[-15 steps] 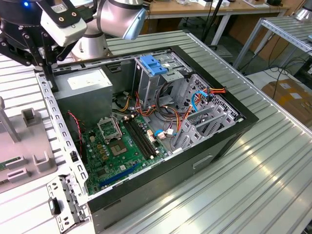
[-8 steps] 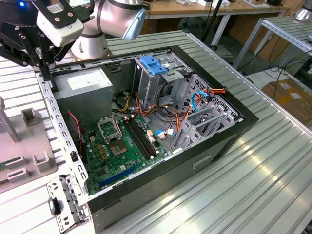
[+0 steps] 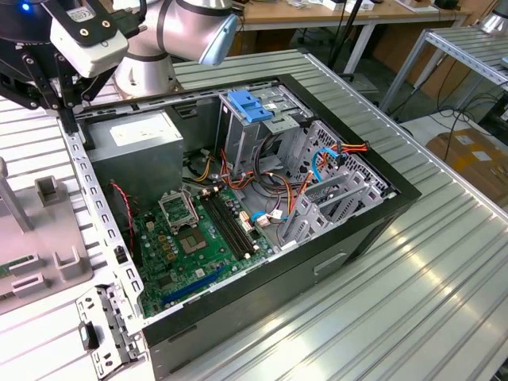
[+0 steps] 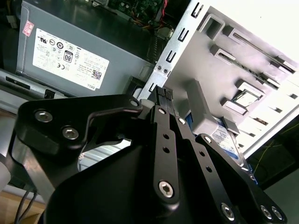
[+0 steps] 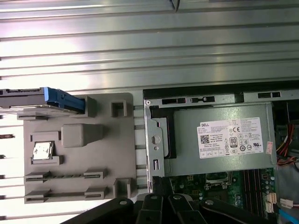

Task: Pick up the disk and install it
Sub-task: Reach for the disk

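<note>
The disk [image 5: 28, 100] is being kept, apparently on edge, in a slot at the end of a grey tray [image 5: 107, 154] farthest from the tray's memory slots. The tray is lying on the ribbed metal surface [image 3: 429, 317]. The hand [image 4: 161, 95] is being held above the open computer case's edge nearest the tray, apart from the disk. The hand is together. The disk is being judged stiff, dense and fairly heavy for its bulk, with smooth metal faces that could slip, and sensitive to knocks. Its blue rails [image 5: 63, 100] are being judged thin and springy. A firm hold across the two flat faces, on the part clear of the tray's slot, is being judged safest.
</note>
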`<act>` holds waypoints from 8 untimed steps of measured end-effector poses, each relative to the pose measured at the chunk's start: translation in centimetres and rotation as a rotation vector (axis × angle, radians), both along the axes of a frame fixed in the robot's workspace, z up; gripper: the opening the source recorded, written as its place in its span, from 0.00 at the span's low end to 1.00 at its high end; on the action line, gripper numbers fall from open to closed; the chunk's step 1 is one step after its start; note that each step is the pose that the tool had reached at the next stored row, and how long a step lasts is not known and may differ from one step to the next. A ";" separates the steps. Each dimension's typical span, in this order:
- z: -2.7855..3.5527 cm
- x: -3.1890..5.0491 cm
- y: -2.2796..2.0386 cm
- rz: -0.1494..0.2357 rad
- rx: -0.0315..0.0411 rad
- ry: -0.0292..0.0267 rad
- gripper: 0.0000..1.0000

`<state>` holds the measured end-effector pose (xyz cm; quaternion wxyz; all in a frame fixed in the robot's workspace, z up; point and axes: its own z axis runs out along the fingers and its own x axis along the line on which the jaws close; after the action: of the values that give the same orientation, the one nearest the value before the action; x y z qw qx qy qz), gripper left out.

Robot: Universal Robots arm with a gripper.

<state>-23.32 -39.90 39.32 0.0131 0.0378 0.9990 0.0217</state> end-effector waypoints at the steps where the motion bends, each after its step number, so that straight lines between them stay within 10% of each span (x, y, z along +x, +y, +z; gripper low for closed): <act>1: 0.00 -0.07 0.00 0.000 0.0000 0.0000 0.11; 8: 0.00 -0.66 0.00 0.000 0.0000 0.0000 0.11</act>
<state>-23.98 -39.90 39.32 0.0130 0.0378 0.9990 0.0217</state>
